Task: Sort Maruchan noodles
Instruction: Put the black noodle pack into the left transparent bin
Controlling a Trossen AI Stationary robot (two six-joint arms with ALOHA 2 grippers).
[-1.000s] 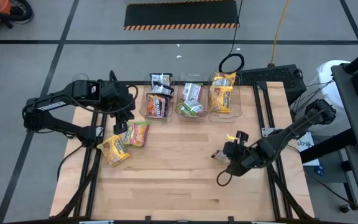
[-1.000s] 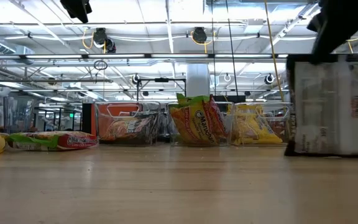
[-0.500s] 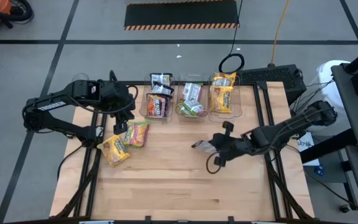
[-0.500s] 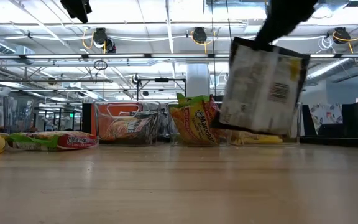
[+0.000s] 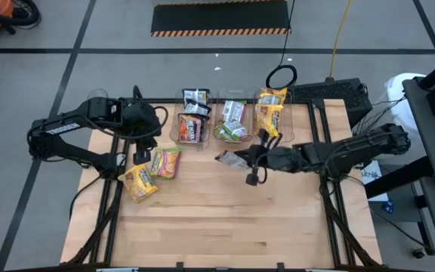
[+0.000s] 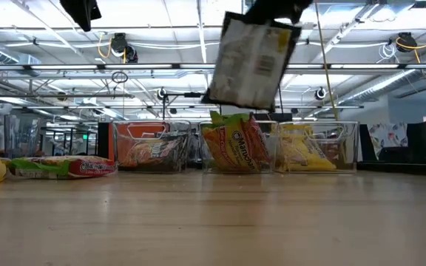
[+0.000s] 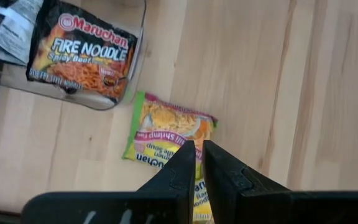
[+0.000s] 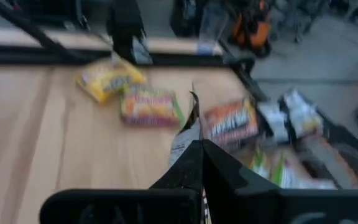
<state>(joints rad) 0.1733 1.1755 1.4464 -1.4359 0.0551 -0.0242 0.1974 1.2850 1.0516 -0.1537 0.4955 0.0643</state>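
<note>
Right pincer sits just right of frame centre in the high view, clenched on one edge of a dark packet; in the low view that packet hangs tilted in the air at upper centre, clear of the tabletop. Directly above it in the high view stand three clear bins in a row along the tabletop's upper edge: the left bin with dark packets, the middle bin with green-edged packets, the right bin with yellow packets. Left pincer hangs at left of centre in the high view, over the upper end of the green-edged packet; its wrist view shows the fingers nearly together with a slim gap, nothing between them, that packet lying flat beneath. A yellow packet lies just lower left of the green-edged one, touching it or nearly so. In the left wrist view, a dark "Fire Noodle" packet lies in a clear bin at upper left.
</note>
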